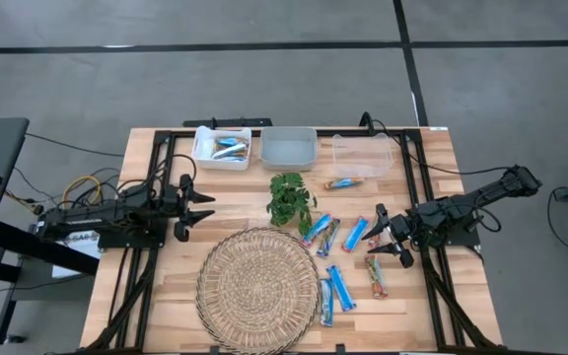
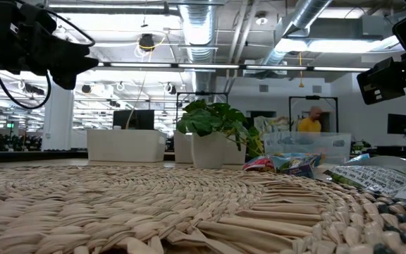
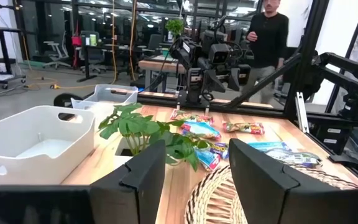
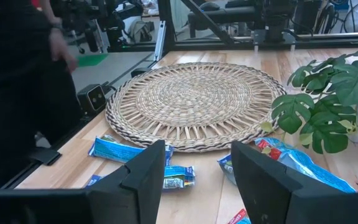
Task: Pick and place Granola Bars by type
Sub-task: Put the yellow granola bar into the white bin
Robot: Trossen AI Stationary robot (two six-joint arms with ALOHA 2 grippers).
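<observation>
Several granola bars lie flat on the wood at the table's right: blue ones [image 1: 320, 229] [image 1: 355, 233] [image 1: 340, 287] [image 1: 326, 303] and a reddish one [image 1: 375, 275]. Another bar [image 1: 343, 183] lies by the clear bin's near edge. More blue bars [image 1: 230, 150] sit in the white bin [image 1: 205, 158]. My left gripper [image 1: 208, 207] [image 3: 194, 180] hovers open at the table's left and points toward the plant. My right gripper [image 1: 381, 235] [image 4: 197, 180] hovers open just right of the bar cluster. Its wrist view shows blue bars [image 4: 126, 151] [image 4: 174, 177] past its fingers.
A round woven mat [image 1: 257, 286] covers the near middle. A small potted plant [image 1: 289, 199] stands at the centre. A grey bin [image 1: 289, 146] and a clear bin [image 1: 363, 155] line the far edge. A person [image 3: 267, 34] stands beyond the table.
</observation>
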